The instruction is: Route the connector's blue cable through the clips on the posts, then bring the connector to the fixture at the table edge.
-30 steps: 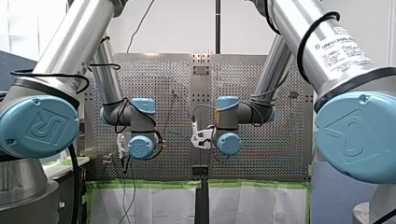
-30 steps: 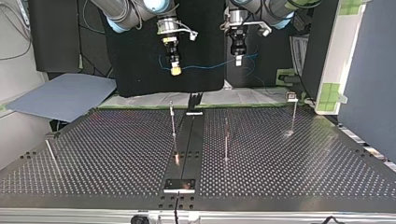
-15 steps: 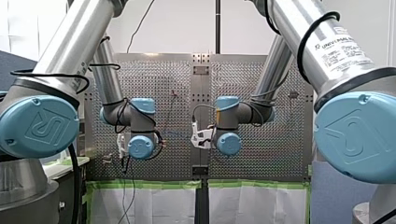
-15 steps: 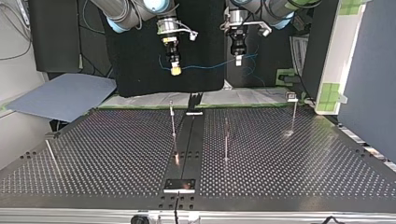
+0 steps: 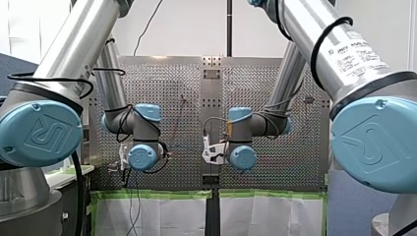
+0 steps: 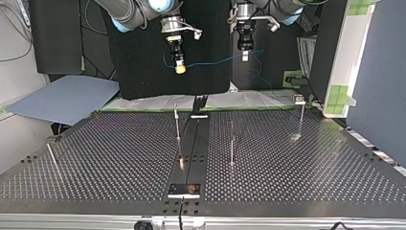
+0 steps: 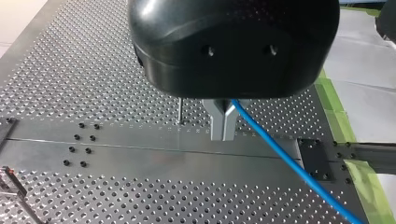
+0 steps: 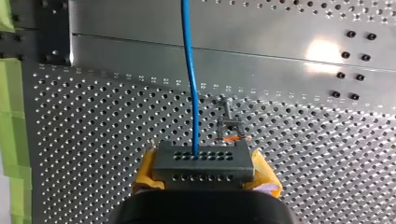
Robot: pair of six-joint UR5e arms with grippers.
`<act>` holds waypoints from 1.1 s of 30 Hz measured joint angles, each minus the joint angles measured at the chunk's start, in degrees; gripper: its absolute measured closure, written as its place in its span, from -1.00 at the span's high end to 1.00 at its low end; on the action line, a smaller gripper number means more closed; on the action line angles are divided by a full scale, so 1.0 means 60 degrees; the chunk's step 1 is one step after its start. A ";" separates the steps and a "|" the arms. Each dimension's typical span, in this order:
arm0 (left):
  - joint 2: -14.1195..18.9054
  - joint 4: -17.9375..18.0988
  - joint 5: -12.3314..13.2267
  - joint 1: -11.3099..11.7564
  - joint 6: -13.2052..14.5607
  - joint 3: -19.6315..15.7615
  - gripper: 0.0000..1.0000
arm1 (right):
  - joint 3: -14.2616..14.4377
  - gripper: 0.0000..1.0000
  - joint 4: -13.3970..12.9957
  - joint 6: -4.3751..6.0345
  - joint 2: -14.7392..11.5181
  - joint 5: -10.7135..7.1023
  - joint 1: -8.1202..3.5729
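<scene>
1. connector (image 8: 204, 163): grey block w/ rows of holes, clamped btwn the yellow pads (image 8: 266, 177) of my right gripper (image 8: 204, 173). Held in the air above the perforated table (image 8: 116, 121).
2. blue cable (image 8: 190, 70): leaves the connector's front face and runs straight ahead of my right gripper. In top view it hangs in a shallow sag btwn both grippers, well above the table.
3. my left gripper (image 7: 223, 135): metal fingers pinched tight on the blue cable (it exits beside the fingertips and trails off to one side).
4. posts (image 6: 177, 125): four, upright on the table, all apart from the cable.
5. metal plate (image 6: 184, 190): at the table's near edge in top view, well apart from the connector.
</scene>
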 joint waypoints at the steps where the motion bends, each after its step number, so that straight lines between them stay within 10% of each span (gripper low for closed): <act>1: 0.0000 -0.0001 0.0001 -0.0001 0.0000 -0.0003 -1.00 | 0.0001 -1.00 0.0001 0.0000 0.0014 0.0000 0.0000; 33: -0.0541 0.0275 0.0675 0.0085 0.0132 0.0066 -1.00 | 0.0005 -1.00 0.0003 0.0002 0.0032 0.0000 -0.0002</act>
